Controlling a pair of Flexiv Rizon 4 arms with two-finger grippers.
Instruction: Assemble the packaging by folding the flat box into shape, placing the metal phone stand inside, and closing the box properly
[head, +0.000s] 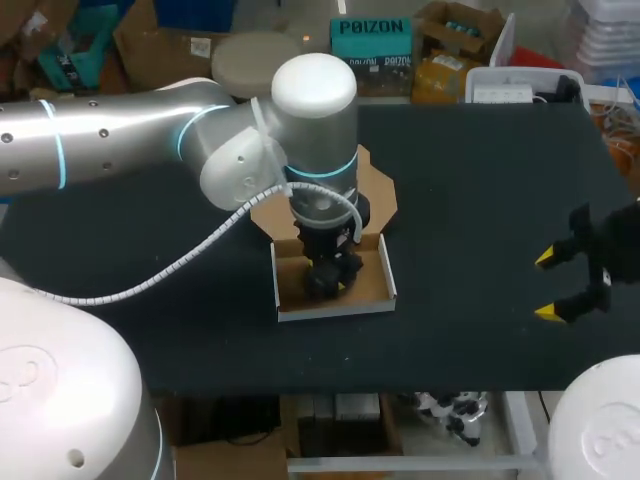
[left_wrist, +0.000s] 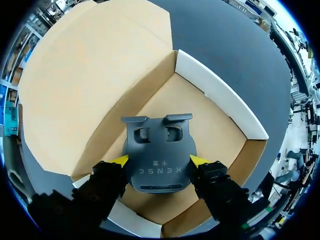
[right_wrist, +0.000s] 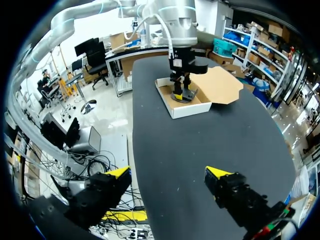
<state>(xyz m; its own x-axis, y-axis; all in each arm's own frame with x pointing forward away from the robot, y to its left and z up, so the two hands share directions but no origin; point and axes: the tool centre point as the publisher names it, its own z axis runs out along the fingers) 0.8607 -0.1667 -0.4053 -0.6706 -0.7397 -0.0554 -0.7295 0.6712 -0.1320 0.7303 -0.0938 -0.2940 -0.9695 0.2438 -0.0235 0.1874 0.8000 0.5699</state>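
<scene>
Grey metal meets brown card as my left gripper (left_wrist: 159, 160) stands over the brown cardboard box with white outer walls (left_wrist: 220, 92), its yellow-tipped jaws opening on both sides of the dark grey metal phone stand (left_wrist: 157, 135), set down inside the box between its walls. The box, near the middle of the black table (head: 470, 180), contains only the stand. Its wide brown lid flap (head: 378, 188) lies open on the table toward twelve to one o'clock of the tray. At three o'clock, well apart from the box, my right gripper (head: 547, 286) hangs near the table's edge, jaws wide with nothing between them. By my reading the folding is done and the placing step is in hand. The next move calls for lifting straight clear of the walls, then swinging the lid over and tucking it shut.
</scene>
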